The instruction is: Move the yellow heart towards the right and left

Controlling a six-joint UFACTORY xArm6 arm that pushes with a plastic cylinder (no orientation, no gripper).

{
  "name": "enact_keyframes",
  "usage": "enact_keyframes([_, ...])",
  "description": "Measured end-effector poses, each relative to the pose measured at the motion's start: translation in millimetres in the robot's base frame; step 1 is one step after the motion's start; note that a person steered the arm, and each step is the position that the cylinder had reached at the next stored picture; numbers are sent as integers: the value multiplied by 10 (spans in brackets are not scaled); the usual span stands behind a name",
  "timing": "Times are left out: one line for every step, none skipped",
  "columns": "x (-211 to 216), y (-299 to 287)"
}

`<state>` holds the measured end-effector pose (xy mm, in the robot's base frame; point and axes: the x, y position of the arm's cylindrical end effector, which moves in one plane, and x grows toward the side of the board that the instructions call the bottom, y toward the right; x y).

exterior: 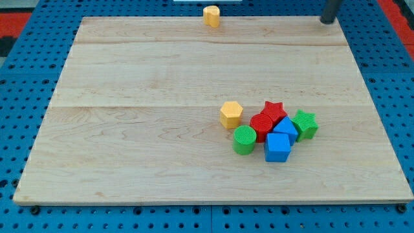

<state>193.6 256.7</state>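
A pale wooden table (162,129) made of joined planks lies on a blue pegboard base (19,97) dotted with holes, with red patches showing in the view's top corners.

The yellow heart (211,15) sits alone at the very top edge of the table, a little right of centre in the view, well apart from every other block. My tip (326,21) is at the view's top right, at or just past the table's top edge, well to the right of the yellow heart and not touching it; only the lower stretch of the dark rod shows, coming down from the frame's top. It is a plain rod tool with nothing to spread or pinch, and it touches no block.

The remaining blocks cluster in the lower right part of the table. A yellow hexagon (231,114) stands at the cluster's left. Just to its right is a red round block (261,125), with a red star (274,110) touching it above. A green cylinder (244,140) lies below the hexagon. Two blue blocks follow: one (285,129) beside the red pieces, and a blue cube (277,147) in front of it. A green star (305,124) closes the cluster at the right.
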Motion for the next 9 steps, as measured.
enact_keyframes([0,0])
enact_keyframes([-24,-116])
enact_keyframes([-22,-1372])
enact_keyframes([-4,-2000])
enact_keyframes([140,-2356])
enact_keyframes([436,-3000])
enact_keyframes([1062,-3658])
enact_keyframes([351,-4184])
enact_keyframes([-12,-4274])
